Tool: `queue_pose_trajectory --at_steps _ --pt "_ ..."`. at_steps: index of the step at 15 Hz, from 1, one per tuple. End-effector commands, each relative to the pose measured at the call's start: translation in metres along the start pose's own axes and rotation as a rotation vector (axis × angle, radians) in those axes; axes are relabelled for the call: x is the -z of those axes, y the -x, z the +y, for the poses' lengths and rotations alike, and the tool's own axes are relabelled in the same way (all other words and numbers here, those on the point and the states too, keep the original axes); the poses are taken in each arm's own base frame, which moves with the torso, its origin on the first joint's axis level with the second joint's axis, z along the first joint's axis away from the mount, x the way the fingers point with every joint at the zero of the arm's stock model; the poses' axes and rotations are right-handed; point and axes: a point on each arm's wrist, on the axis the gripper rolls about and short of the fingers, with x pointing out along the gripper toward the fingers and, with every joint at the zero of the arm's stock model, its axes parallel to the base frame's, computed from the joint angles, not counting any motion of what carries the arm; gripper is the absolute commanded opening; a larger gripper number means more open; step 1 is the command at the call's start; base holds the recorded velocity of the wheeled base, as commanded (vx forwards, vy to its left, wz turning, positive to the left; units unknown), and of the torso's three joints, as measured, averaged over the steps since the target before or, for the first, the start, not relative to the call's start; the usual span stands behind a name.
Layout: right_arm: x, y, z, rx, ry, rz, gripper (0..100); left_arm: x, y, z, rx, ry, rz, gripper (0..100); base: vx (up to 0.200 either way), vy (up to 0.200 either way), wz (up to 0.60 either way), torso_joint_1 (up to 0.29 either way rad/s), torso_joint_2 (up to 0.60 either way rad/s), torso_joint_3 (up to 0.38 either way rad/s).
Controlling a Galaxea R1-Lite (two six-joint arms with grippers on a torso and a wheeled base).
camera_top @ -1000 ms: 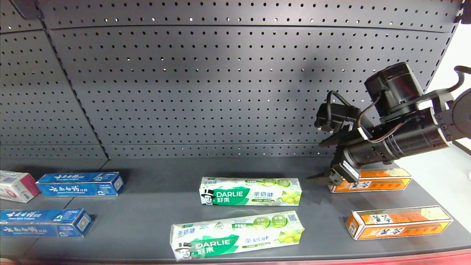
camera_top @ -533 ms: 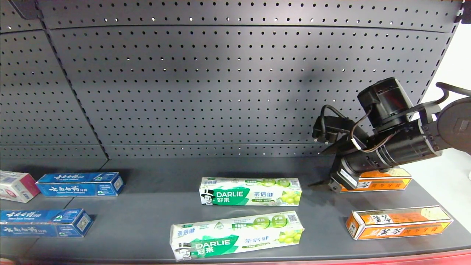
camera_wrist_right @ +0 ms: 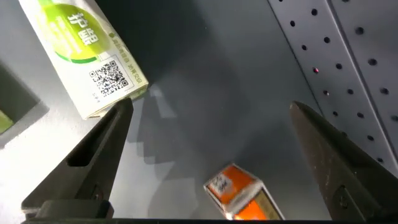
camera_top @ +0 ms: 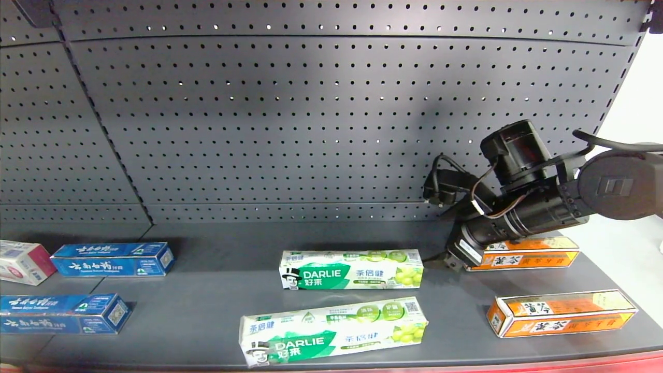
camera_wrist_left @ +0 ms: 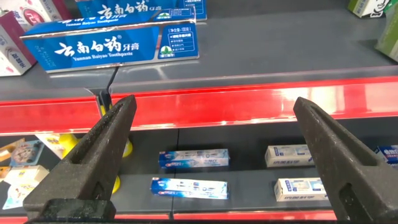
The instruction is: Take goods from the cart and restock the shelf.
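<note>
Left gripper (camera_wrist_left: pixel 214 99) spread wide, empty, at red front edge of shelf (camera_wrist_left: pixel 280 50), nr blue boxes (camera_wrist_left: pixel 112 43). Two green boxes (camera_top: pixel 334 331) lying mid-shelf. Right gripper (camera_wrist_right: pixel 211 104) likewise spread, empty, low betw. far green box (camera_top: pixel 352 269) and far orange box (camera_top: pixel 533 254).

A white wall (camera_top: pixel 639 88) is seen at the far right. A yellow object (camera_wrist_left: pixel 128 148), partly hidden, is recorded in the left wrist view.

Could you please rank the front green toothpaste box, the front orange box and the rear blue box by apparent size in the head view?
1. front green toothpaste box, clearly the longest.
2. front orange box.
3. rear blue box, slightly smaller, though it sits farther back, so this gap is unsure.
</note>
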Motion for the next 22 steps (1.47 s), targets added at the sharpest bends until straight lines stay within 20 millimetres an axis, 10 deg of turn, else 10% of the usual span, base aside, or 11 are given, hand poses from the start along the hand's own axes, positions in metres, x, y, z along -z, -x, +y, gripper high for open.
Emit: queue_pose_trajectory --at_steps 1,8,17,22 --pt "0.0 -0.008 0.001 -0.013 0.001 0.011 100 0.0 0.0 0.0 0.0 0.0 0.003 100 0.0 0.0 0.0 0.0 0.0 0.0" --pt "0.002 -0.002 -0.004 0.011 -0.008 -0.004 100 0.0 0.0 0.0 0.0 0.0 0.003 100 0.0 0.0 0.0 0.0 0.0 0.0" --pt "-0.006 0.111 -0.021 0.34 -0.209 -0.314 100 0.0 0.0 0.0 -0.001 0.0 0.002 100 0.0 0.0 0.0 0.0 0.0 0.0" --pt "0.084 0.146 0.037 0.553 -0.388 -0.32 100 0.0 0.0 0.0 0.004 -0.001 0.001 100 0.0 0.0 0.0 0.0 0.0 0.0"
